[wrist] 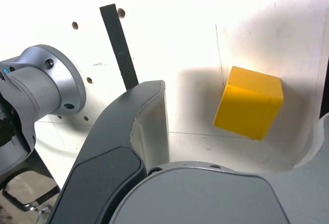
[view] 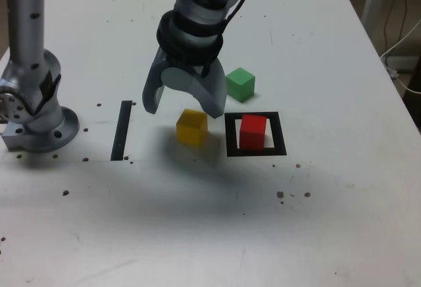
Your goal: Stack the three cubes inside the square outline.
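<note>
The claw hangs with jaws apart over the yellow cube on the counter, beside the red cube inside the square outline.

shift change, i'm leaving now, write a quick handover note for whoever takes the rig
Gripper: open, empty, hanging just above the table around the yellow cube, not touching it.
Red cube: inside the square outline, so the base is placed.
Green cube: loose on the table, behind the outline in the exterior view.
Left: grasp yellow, stack it on red, then green on top.
</note>
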